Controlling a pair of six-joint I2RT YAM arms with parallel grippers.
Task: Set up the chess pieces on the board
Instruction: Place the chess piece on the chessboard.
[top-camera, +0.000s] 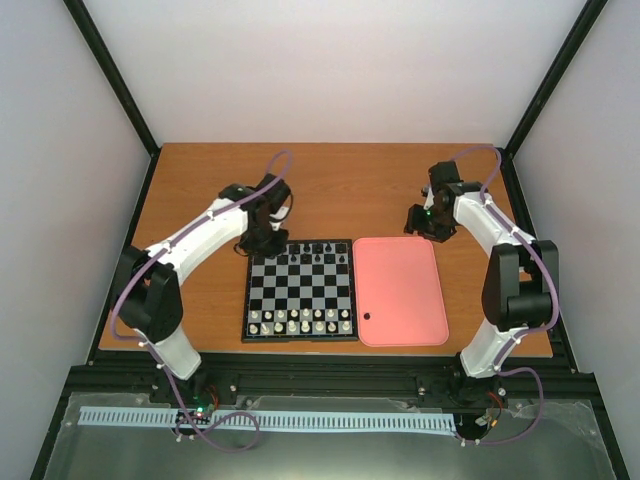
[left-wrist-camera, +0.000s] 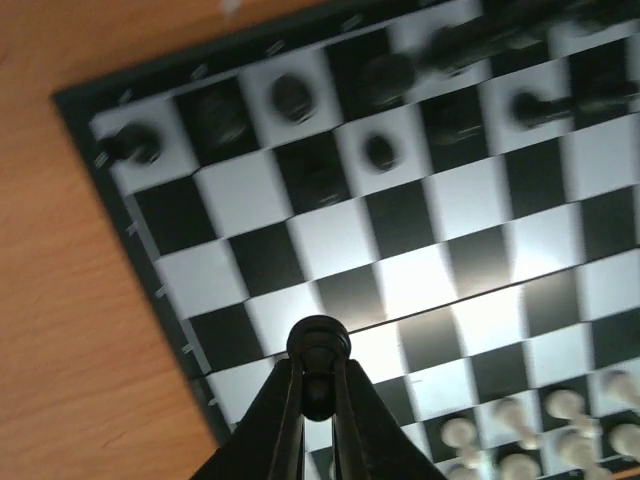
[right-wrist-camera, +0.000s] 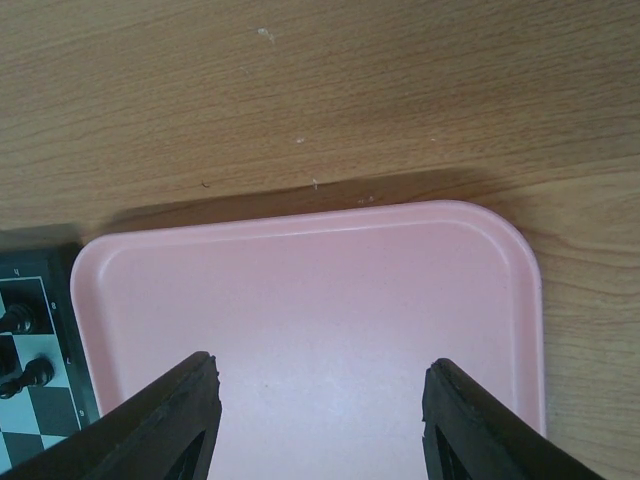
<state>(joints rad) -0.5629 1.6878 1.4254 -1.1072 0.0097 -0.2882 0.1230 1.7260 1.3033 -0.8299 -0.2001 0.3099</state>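
- While the wooden table (top-camera: 330, 180) carries everything, the two arms reach in from its near edge. The left arm (top-camera: 190, 245) bends towards the board's far left corner, and the right arm (top-camera: 490, 230) bends towards the far edge of the tray.
- The pink tray (top-camera: 420, 270) lies flat just to the right of the board, their edges side by side. A small dark spot sits by its near left corner, too small to identify.
- The board (top-camera: 300, 290) lies square on the table between the two arms, black border outermost.
- The right gripper (right-wrist-camera: 320, 400) hangs over the far half of the tray. Its fingers (right-wrist-camera: 190, 410) are spread wide, with only pink surface between them.
- The left gripper (left-wrist-camera: 318, 378) is above the left side of the board, pinching a single black piece (left-wrist-camera: 318, 342). The piece's round head sticks out past the fingertips. The piece is held clear of the board.
- The black chess pieces (top-camera: 318, 250) stand along the far rows of the board and look blurred from the left wrist.
- The white pieces (top-camera: 300, 320) line the two near rows.
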